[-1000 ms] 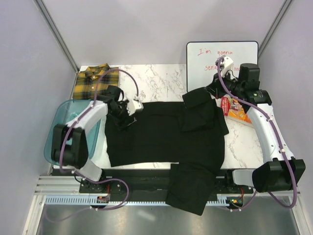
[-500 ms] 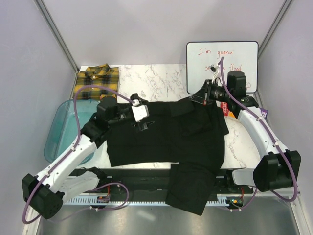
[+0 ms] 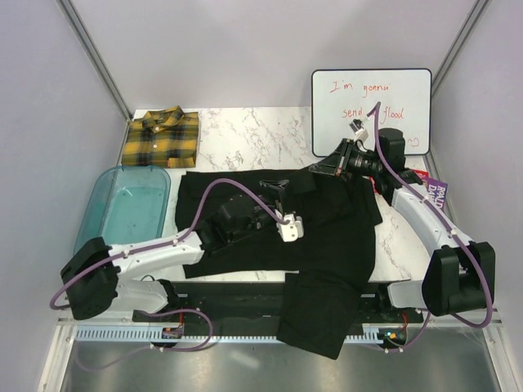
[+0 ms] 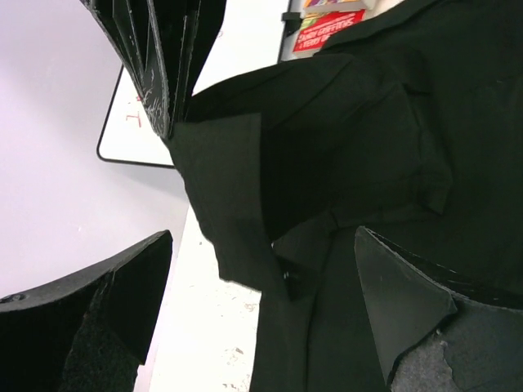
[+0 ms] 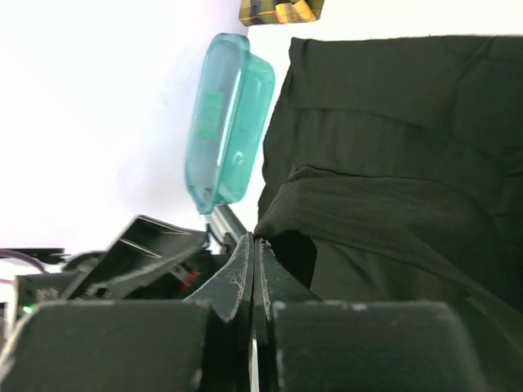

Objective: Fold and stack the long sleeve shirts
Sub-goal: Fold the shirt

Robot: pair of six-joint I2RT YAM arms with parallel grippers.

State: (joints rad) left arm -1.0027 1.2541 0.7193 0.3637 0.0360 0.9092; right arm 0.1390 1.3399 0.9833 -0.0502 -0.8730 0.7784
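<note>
- The black shirt (image 3: 327,237) lies spread over the middle of the table (image 3: 253,131), one part hanging off the near edge.
- The right claw (image 3: 320,167) is pinched together on a fold at the shirt's far right edge, lifting it.
- The left claw (image 4: 261,245) hangs over the shirt's middle, fingers apart and holding nothing.
- The plaid shirt (image 3: 161,136) sits folded in the far left corner, just behind the blue tub (image 3: 122,208).

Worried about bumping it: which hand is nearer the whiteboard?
Right. The right hand sits by the whiteboard's lower-left corner; the left hand hovers farther off, over the black shirt's middle.
</note>
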